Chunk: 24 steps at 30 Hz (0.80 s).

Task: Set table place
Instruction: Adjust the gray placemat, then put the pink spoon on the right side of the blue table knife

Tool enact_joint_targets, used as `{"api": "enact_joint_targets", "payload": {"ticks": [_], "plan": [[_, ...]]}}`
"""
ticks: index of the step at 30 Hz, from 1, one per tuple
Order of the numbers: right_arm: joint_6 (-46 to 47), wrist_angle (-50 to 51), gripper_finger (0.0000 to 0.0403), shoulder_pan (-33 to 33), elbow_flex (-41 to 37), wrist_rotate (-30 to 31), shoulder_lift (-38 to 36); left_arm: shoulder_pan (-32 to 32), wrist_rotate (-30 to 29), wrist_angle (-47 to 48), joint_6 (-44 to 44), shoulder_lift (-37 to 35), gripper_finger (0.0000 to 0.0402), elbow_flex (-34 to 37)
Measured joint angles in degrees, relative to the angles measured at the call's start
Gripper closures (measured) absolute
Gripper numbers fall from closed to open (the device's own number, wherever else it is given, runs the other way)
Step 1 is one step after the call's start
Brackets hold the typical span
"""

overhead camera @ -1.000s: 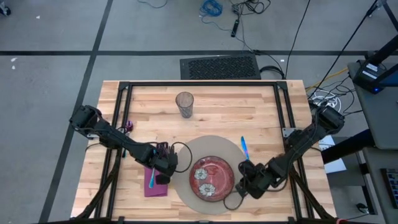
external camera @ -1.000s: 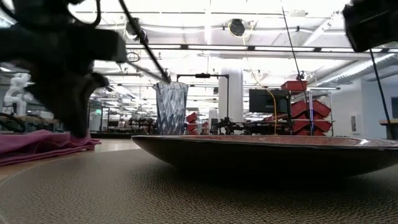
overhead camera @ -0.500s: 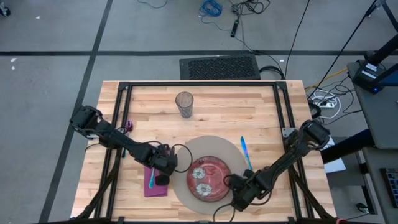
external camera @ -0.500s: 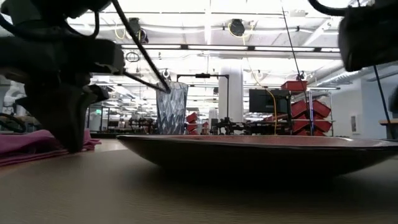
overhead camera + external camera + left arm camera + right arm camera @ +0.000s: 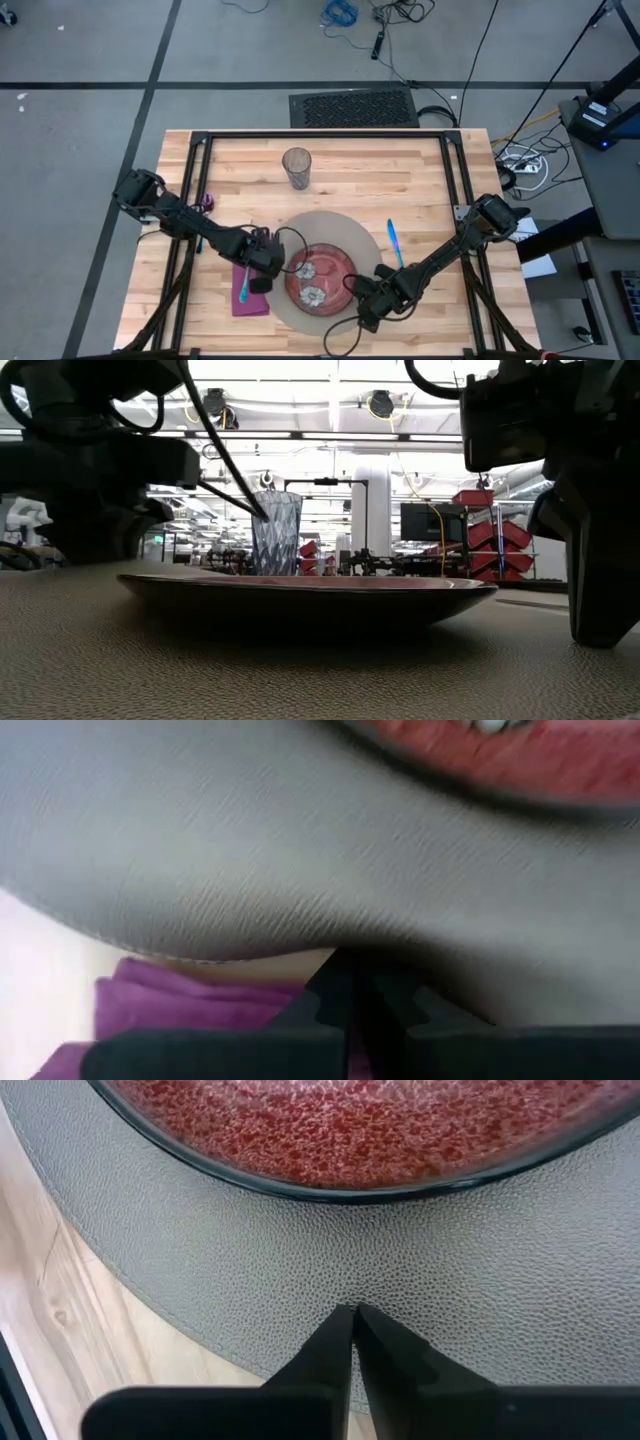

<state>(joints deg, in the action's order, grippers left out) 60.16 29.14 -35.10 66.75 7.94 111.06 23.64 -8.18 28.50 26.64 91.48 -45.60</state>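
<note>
We're over the light-wood table (image 5: pixel 400 180), and low in the frame's centre sits the round grey-tan mat (image 5: pixel 350 235) with the red patterned plate (image 5: pixel 317 278) on it, near the mat's middle. Just left of the mat's edge lies the purple napkin (image 5: pixel 250 300) with light blue cutlery (image 5: pixel 241 286) on it. The left gripper (image 5: pixel 262 280) is down at the mat's left rim, between napkin and plate; its wrist view shows the fingers (image 5: pixel 330 1005) pressed together on the mat's edge. The right gripper (image 5: pixel 362 305) is low on the mat, just right of the plate, and its fingers (image 5: pixel 335 1345) are also pressed together, tips resting on the mat surface. The blue cutlery (image 5: pixel 393 238) lies on the wood at the mat's right edge. The clear glass (image 5: pixel 296 168) stands upright, well apart, in the upper centre.
</note>
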Motion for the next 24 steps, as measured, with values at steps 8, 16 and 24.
{"api": "enact_joint_targets", "payload": {"ticks": [8, 16, 24], "plan": [[0.11, 0.76, 0.0396, -0.94, 1.36, 0.73, 0.15, -0.58, -8.01, 10.53, 3.13, -1.09, 0.0402, -0.64], [-2.70, 5.26, 0.0397, -1.07, 7.09, 2.71, 0.45, -4.27, -11.92, 26.96, 13.80, -1.60, 0.0402, -3.35], [-6.01, 5.70, 0.0387, -2.91, 9.61, 3.11, 0.30, -5.71, -10.74, 29.19, 22.19, -2.39, 0.0393, 4.61]]}}
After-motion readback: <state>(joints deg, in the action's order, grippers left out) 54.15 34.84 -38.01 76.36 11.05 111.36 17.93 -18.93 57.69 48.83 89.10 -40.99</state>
